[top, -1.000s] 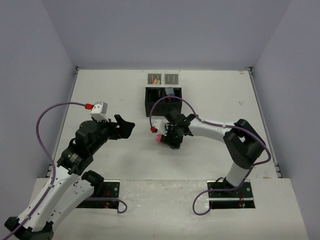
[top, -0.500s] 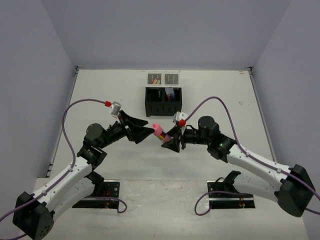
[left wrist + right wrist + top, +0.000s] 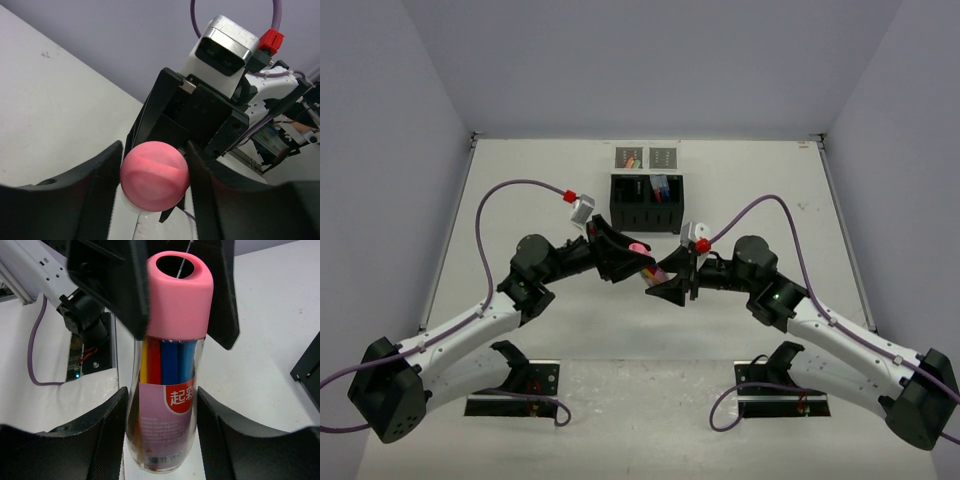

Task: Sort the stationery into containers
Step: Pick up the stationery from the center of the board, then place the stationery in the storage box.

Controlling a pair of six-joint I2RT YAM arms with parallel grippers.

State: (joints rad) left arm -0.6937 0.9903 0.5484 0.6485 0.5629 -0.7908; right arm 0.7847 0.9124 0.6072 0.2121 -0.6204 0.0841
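Both jaws clamp the pink-capped tube (image 3: 172, 390) from opposite ends, near the black box (image 3: 665, 218).

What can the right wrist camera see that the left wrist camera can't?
Only the right wrist view shows the clear pen tube from the side, with coloured pens inside and a pink label. Only the left wrist view shows the other arm's silver camera and red plug. Both show the pink cap between the fingers of the left gripper.
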